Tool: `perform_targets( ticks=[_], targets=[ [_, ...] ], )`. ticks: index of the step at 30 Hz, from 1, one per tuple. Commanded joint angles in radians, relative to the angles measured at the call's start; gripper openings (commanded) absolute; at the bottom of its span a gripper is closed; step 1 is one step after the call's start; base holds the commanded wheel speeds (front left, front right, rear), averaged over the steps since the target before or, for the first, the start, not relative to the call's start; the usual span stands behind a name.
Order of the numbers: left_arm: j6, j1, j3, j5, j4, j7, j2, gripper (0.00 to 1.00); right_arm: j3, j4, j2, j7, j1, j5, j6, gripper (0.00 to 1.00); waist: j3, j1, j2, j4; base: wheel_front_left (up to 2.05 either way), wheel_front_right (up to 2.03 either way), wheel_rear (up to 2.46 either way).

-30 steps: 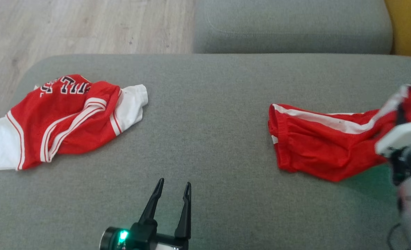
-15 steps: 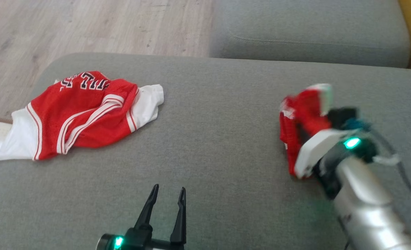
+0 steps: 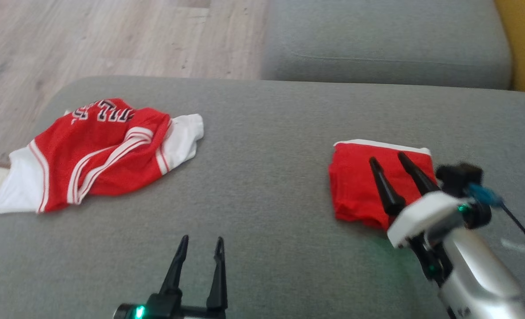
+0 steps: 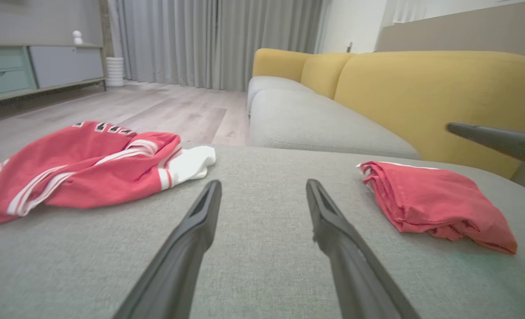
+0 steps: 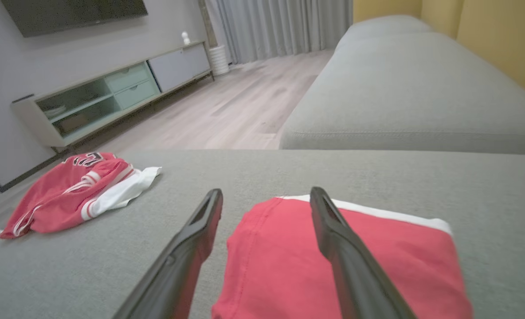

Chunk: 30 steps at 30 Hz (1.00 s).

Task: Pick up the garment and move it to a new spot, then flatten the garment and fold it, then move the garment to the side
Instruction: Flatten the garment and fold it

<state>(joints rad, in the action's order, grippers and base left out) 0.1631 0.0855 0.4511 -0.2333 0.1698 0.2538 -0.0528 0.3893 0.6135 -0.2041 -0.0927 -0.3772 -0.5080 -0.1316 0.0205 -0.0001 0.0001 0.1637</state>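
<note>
Fold just made. A second ago the red mesh shorts with white trim lay stretched out long across the grey fabric sofa cushion, one end lifted in the pinch of the right gripper. Half a second ago that end was being carried over, cloth bunched under the wrist. Now the shorts lie doubled into a compact, roughly square packet — white band along the edge farthest from the fingers, folded edge on the gripper's left.

Meaning for the task: the fold looks done, or at least one pass of it. The layers at the near edge look a little lumpy in the left wrist view, so a press or tidy may be wanted. By my reading, what is left is moving the packet to the side.

Right gripper: pinch let go — the two dark fingers stand spread wide, nothing between them. They point out over the packet, the left finger along its folded edge, the right finger over its middle. Cannot tell whether the tips rest on the cloth or hang just above it.

Left gripper: fingers spread, empty, low over bare cushion. It is well apart from the shorts off to its right and from the crumpled red-and-white jersey ahead to its left. The jersey lies as it did; the small shift in its place is the head camera's.
</note>
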Motion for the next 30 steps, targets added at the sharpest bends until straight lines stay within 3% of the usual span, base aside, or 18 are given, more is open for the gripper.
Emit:
perform_targets(
  ticks=[1, 8, 20, 30],
  targets=[
    [0.01, -0.007, -0.043, -0.011, -0.045, 0.008, 0.003, 1.0, 0.001, -0.063, -0.016, -0.047, 0.02, -0.005, 0.001, 1.0, 0.012, 0.0001, -0.0001, -0.025, 0.0, 0.0, 0.0],
    [0.02, 0.018, -0.079, -0.021, -0.076, 0.008, 0.003, 1.0, -0.101, -0.174, -0.015, -0.153, 0.179, 0.057, 0.001, 1.0, 0.037, 0.0001, -0.0001, -0.091, 0.0, 0.0, 0.0],
    [0.033, 0.058, -0.118, -0.006, -0.086, 0.008, 0.003, 1.0, -0.2, -0.345, 0.057, -0.169, 0.415, 0.221, 0.001, 1.0, 0.072, 0.0001, -0.0001, -0.156, 0.0, 0.0, 0.0],
    [0.038, 0.072, -0.127, 0.004, -0.06, 0.008, 0.003, 1.0, -0.212, -0.358, 0.064, -0.169, 0.448, 0.245, 0.001, 1.0, 0.091, 0.0001, -0.0001, -0.167, 0.0, 0.0, 0.0]
  ],
)
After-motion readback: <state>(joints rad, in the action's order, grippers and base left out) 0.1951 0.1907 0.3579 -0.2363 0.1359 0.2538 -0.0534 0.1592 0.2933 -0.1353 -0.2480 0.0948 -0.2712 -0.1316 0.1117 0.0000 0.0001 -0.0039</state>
